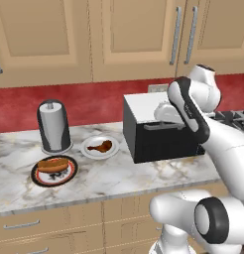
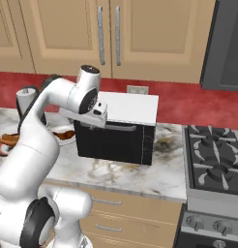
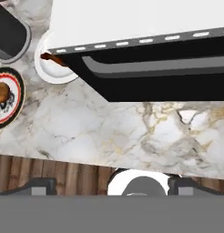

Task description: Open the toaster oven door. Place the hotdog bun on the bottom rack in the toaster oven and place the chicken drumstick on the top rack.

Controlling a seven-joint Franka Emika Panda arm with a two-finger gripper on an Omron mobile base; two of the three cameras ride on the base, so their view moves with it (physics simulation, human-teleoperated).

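The black toaster oven (image 1: 144, 106) with its white top stands on the counter, and its door (image 1: 163, 144) is closed upright. The grey bar handle (image 3: 155, 66) runs along the door's upper edge. My gripper (image 3: 114, 185) hovers just above and in front of that handle, open, its fingers (image 3: 41, 185) spread wide with nothing between them. Both racks are hidden behind the door. The hotdog bun (image 1: 53, 164) lies on a dark-rimmed plate (image 1: 38, 178) at the left. The chicken drumstick (image 1: 100, 146) rests on a white plate (image 1: 89, 151) beside the oven.
A grey paper towel holder (image 1: 54, 125) stands behind the plates. A gas stove (image 2: 217, 160) sits to the right of the oven. Bare marble counter (image 1: 119, 178) stretches in front of the oven, with wall cabinets (image 1: 129, 34) above.
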